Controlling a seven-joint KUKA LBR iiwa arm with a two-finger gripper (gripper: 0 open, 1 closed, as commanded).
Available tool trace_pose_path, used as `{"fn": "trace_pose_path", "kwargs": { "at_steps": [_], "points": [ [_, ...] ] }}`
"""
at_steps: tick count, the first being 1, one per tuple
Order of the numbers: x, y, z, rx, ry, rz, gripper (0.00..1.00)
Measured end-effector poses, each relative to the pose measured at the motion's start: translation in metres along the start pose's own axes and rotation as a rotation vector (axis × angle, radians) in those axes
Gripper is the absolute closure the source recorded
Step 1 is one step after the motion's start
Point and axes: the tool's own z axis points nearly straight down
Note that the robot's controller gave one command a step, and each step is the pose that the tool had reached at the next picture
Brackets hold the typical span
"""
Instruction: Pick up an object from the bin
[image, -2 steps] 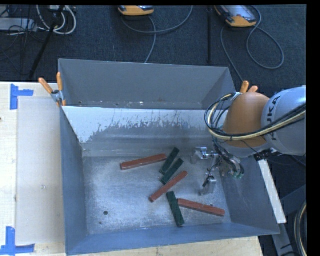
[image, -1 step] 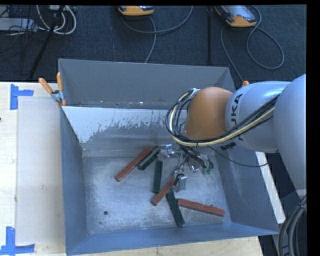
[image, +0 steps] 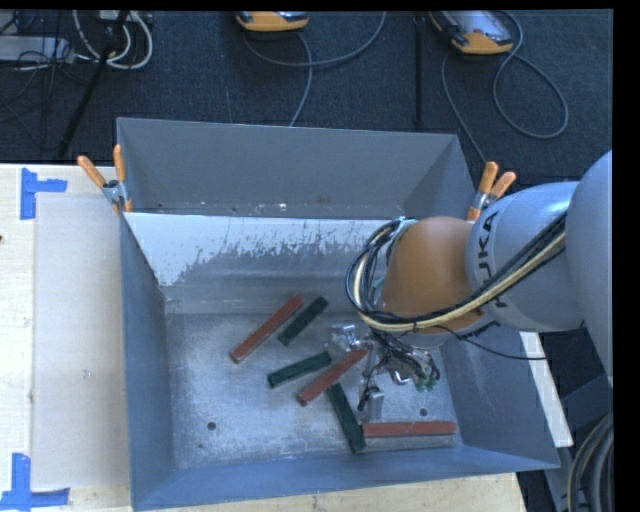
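Note:
My gripper (image: 378, 372) hangs low in the right half of the bin, under the arm's wrist. Its tip sits over the upper end of a brown flat bar (image: 328, 380) that lies slanted on the floor. Directly below the gripper, a dark green bar (image: 346, 418) runs toward the front wall. A second brown bar (image: 408, 429) lies flat along the front right, touching that green bar's lower end. Another dark green bar (image: 298, 369) lies just left of the slanted brown one. Nothing is visibly held.
Farther left, a brown bar (image: 265, 328) and a dark green bar (image: 302, 320) lie side by side near the bin's middle. The arm and its cables cover the bin's right side. Bare floor spreads over the left and front left.

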Motion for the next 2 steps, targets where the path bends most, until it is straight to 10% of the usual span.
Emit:
{"fn": "trace_pose_path", "kwargs": {
  "at_steps": [1, 2],
  "points": [
    [-0.003, 0.000, -0.001, 0.001, -0.006, -0.003, 1.00],
    [0.026, -0.009, -0.043, 0.001, -0.004, 0.024, 1.00]
  ]
}}
